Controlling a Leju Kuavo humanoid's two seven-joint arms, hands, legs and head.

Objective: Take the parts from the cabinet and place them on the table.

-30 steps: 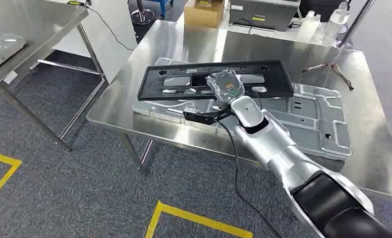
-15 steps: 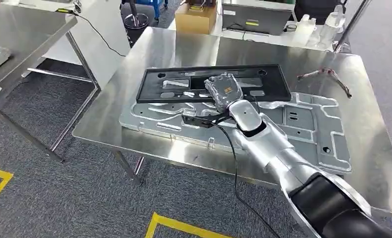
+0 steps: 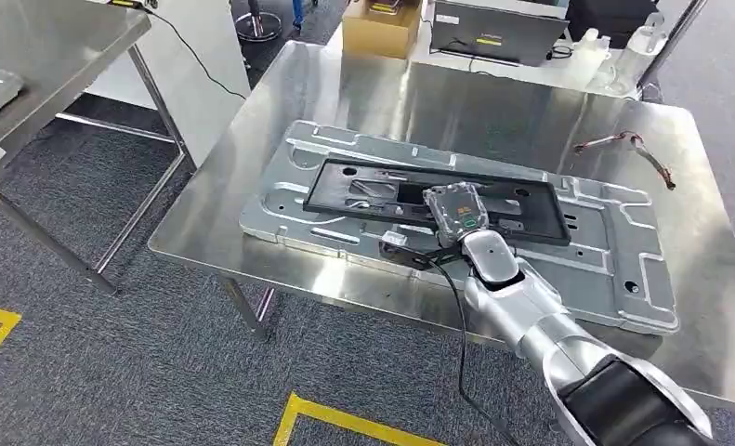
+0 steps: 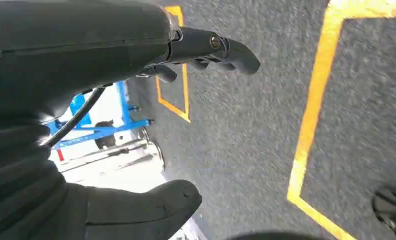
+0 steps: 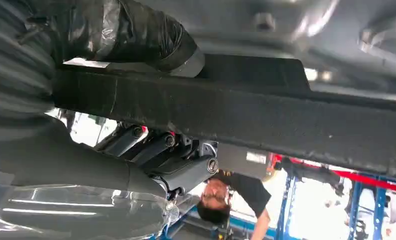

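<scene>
Steel table (image 3: 363, 93) carries grey metal panel (image 3: 614, 251); right hand (image 3: 456, 212) grips black frame (image 3: 363, 197) over it; left hand (image 4: 150, 100) hangs, fingers apart, empty.

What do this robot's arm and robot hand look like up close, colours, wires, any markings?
The right arm is glossy silver in rounded segments, turning black near the shoulder. A thin black cable runs along it. The right robot hand has a grey back plate with small orange and green marks; its fingers are dark. The left robot hand looks black, with a thick thumb.
</scene>
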